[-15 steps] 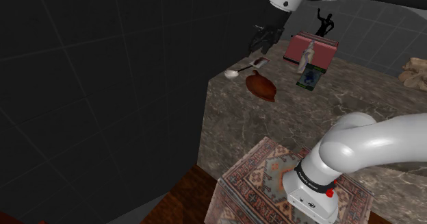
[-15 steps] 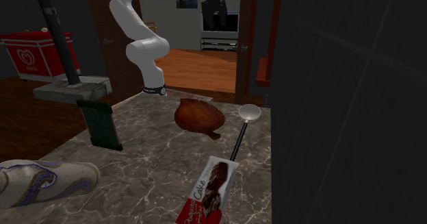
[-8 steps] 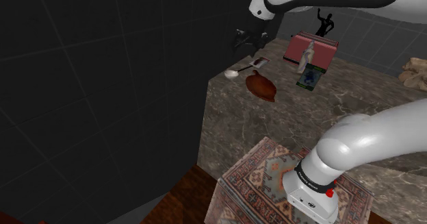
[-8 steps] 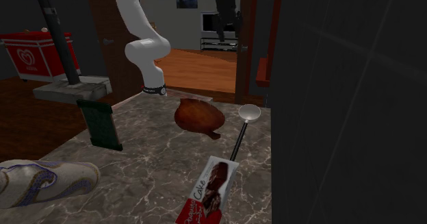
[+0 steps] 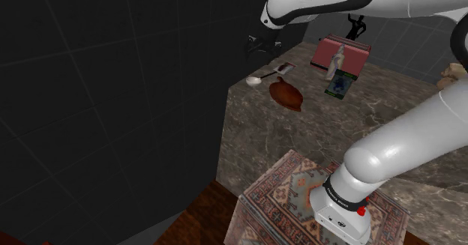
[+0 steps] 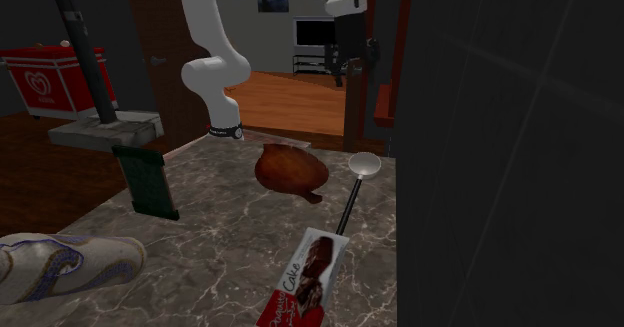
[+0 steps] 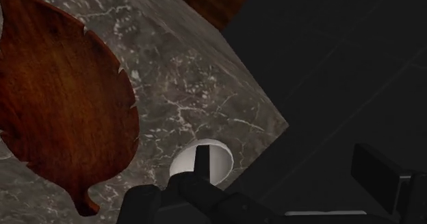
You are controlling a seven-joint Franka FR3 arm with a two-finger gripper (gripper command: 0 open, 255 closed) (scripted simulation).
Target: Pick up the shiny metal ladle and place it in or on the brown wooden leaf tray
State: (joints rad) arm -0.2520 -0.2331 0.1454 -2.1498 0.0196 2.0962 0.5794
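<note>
The ladle (image 5: pixel 262 77) lies flat on the marble counter (image 5: pixel 390 109), its shiny bowl (image 6: pixel 364 163) at the counter's corner and its thin dark handle running toward a chocolate packet (image 6: pixel 305 278). The brown wooden leaf tray (image 5: pixel 286 95) rests right beside it (image 6: pixel 290 168). My gripper (image 5: pixel 255 45) hangs open above the ladle's bowl end, well clear of the counter (image 6: pixel 352 63). In the wrist view the fingers (image 7: pixel 201 162) stand apart around the gripper's middle (image 7: pixel 287 164); one finger partly covers the pale bowl (image 7: pixel 217 162), and the leaf tray (image 7: pixel 61 99) lies beside it.
A pink box (image 5: pixel 341 54), a white bottle (image 5: pixel 337 58), a green card (image 5: pixel 339 84) and a black figurine (image 5: pixel 352 25) stand at the counter's back. A dark green box (image 6: pixel 148 180) stands near the tray. The counter edge drops off just past the ladle bowl, with a dark wall beyond.
The arm has swung toward the shoulder view's left, carrying the gripper from high above the leaf tray to above the ladle's bowl at the corner. Ladle and tray have not moved.
</note>
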